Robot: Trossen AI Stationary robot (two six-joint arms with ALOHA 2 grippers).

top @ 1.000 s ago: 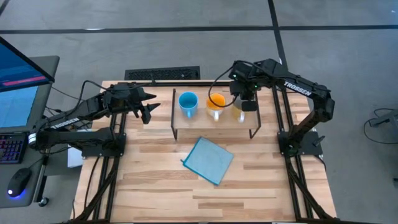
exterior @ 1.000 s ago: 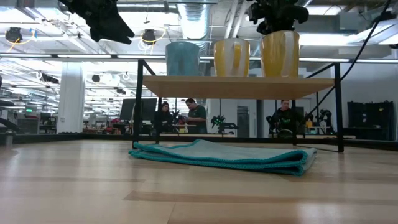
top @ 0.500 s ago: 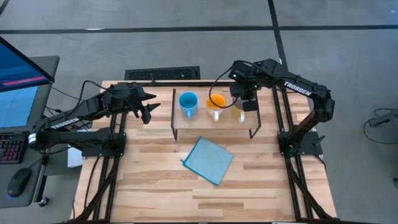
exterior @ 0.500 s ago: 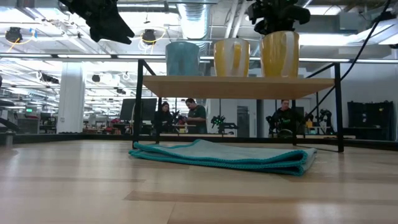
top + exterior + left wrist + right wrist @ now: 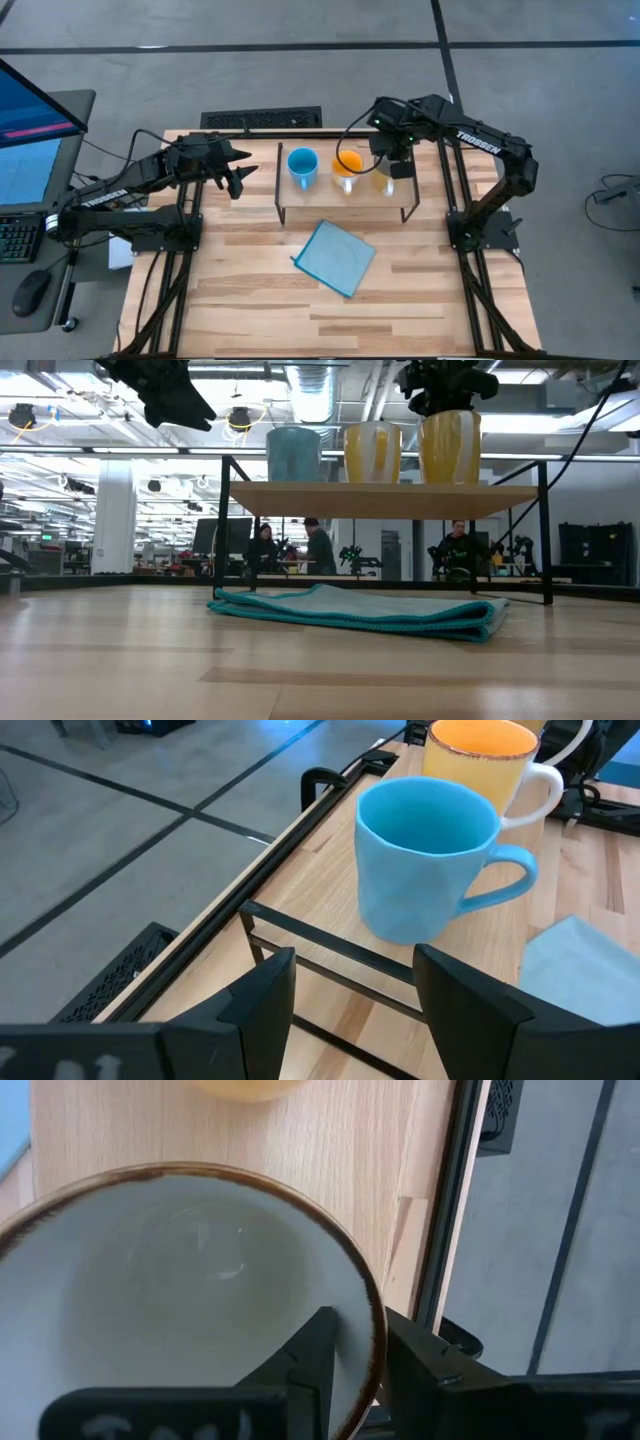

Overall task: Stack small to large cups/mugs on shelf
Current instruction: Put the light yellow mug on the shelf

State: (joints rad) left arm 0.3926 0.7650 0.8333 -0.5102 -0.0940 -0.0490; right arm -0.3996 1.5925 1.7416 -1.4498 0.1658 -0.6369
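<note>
Shelf (image 5: 345, 196): low light-wood board on thin black legs, standing on the table (image 5: 250, 300) towards its far edge; three mugs in a row on top.

Blue mug (image 5: 302, 165): at the shelf's left end, upright, handle towards the near edge; free of any gripper.

Orange mug (image 5: 347, 164): middle of the row, just beside the blue mug, upright, pale handle.

Large mug (image 5: 190, 1280): at the shelf's right end, upright, pale inside with a brown rim, yellowish outside in the low view; its base appears to rest on the board.

Right gripper (image 5: 392, 165): directly over the large mug; fingers pinching its rim, one inside the wall and one outside.

Left gripper (image 5: 236, 178): off the shelf's left end, raised above the table, facing the blue mug; fingers spread, holding nothing.

Cloth (image 5: 336, 257): blue, folded, flat on the table in front of the shelf, apart from it.
</note>
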